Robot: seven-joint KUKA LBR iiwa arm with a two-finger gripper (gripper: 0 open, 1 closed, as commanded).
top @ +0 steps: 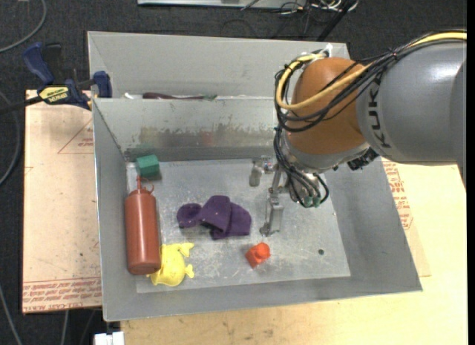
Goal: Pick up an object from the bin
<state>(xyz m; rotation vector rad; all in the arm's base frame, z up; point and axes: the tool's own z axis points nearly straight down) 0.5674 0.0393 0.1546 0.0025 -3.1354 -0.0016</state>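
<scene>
My gripper [264, 196] hangs over the middle of the bin floor, under the orange wrist cover. Its two metal fingers stand apart, one fingertip [257, 175] toward the back wall, the other [271, 221] toward the front, and nothing is between them. A crumpled purple cloth [216, 216] lies just left of the front finger, close to it but apart. A small orange-red piece [257, 254] sits on the floor a little in front of that same finger.
A tall red-brown bottle [142, 228] lies along the left wall, with a green block [148, 165] beyond its cap and a yellow toy [172, 264] at its base. The arm covers the bin's right rear part.
</scene>
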